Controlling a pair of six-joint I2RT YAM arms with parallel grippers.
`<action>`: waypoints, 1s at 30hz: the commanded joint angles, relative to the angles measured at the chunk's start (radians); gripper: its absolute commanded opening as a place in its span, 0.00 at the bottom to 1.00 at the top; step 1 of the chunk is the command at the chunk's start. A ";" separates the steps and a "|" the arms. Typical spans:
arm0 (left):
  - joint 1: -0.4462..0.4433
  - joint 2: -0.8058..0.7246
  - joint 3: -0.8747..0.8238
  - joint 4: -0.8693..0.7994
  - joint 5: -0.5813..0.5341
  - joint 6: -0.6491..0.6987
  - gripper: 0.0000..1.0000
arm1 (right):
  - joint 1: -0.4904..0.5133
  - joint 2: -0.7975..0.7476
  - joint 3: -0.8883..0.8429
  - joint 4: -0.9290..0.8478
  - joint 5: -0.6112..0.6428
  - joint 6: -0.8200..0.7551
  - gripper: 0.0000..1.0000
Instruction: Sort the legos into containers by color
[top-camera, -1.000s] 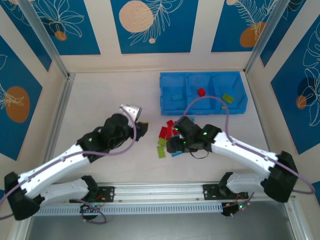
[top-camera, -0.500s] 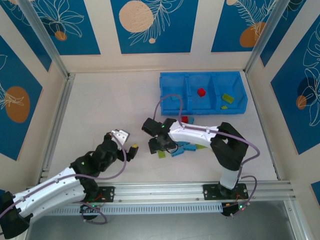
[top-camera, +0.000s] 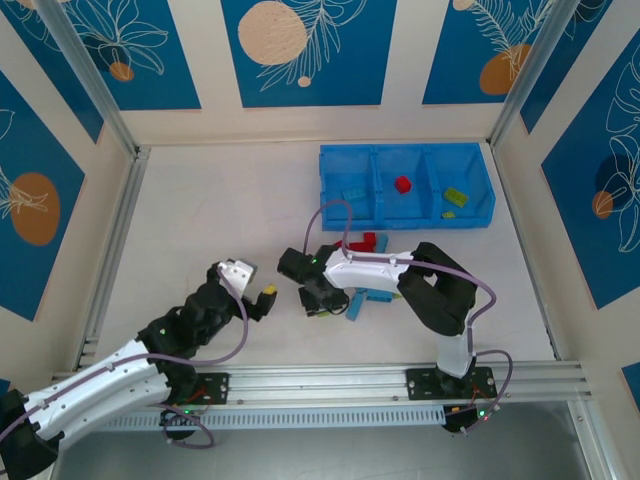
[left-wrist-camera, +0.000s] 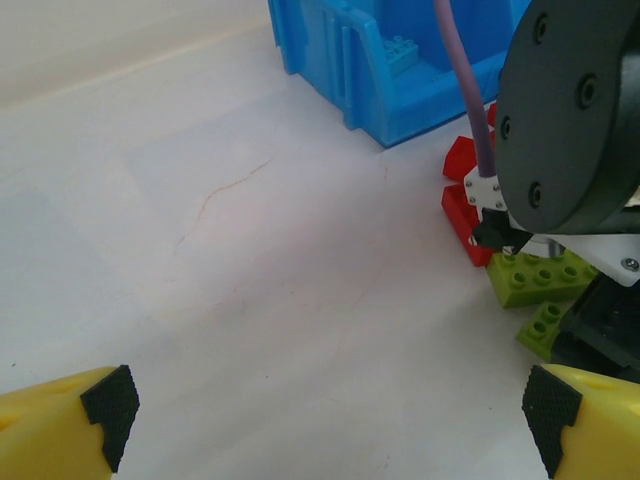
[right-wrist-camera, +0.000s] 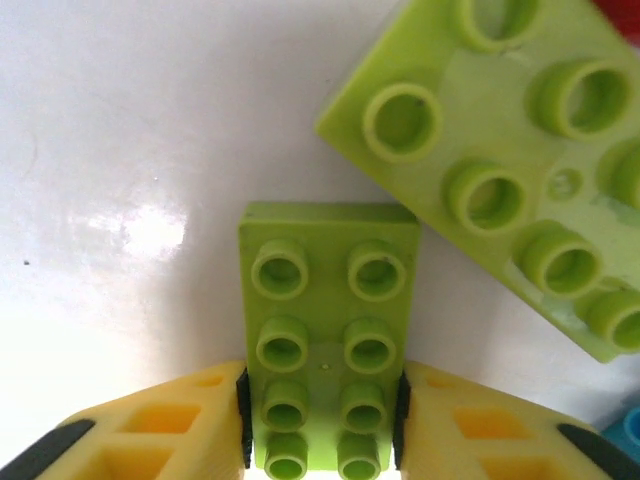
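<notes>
Clamping just one end of a small green brick (right-wrist-camera: 325, 330), the right pincer (right-wrist-camera: 322, 420) is risking a slip against the touching bigger brick (right-wrist-camera: 500, 170), while the left pincer (left-wrist-camera: 330, 405) is hanging apart.

- The small brick (right-wrist-camera: 325, 350) and the larger brick (right-wrist-camera: 500, 170) are coloured lime green.
- The right end effector (right-wrist-camera: 322, 440) and the left end effector (left-wrist-camera: 330, 412) are finished in yellow, with black pads.
- The tray (top-camera: 326, 200) is moulded in bright blue.
- A red brick (top-camera: 402, 184) is seen.
- The table (top-camera: 220, 220) is coloured off-white.
- The wall panels (top-camera: 300, 50) are printed blue, with white leaf outlines and peach discs.
</notes>
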 joint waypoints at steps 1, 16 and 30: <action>0.005 -0.017 -0.016 0.043 0.038 0.029 1.00 | 0.007 0.000 -0.028 -0.008 -0.002 0.029 0.35; 0.005 -0.040 -0.032 0.068 0.087 0.053 1.00 | -0.468 -0.635 -0.126 0.037 0.192 -0.089 0.33; 0.005 -0.042 -0.019 0.042 0.079 0.051 1.00 | -1.142 -0.005 0.418 0.048 0.032 -0.235 0.39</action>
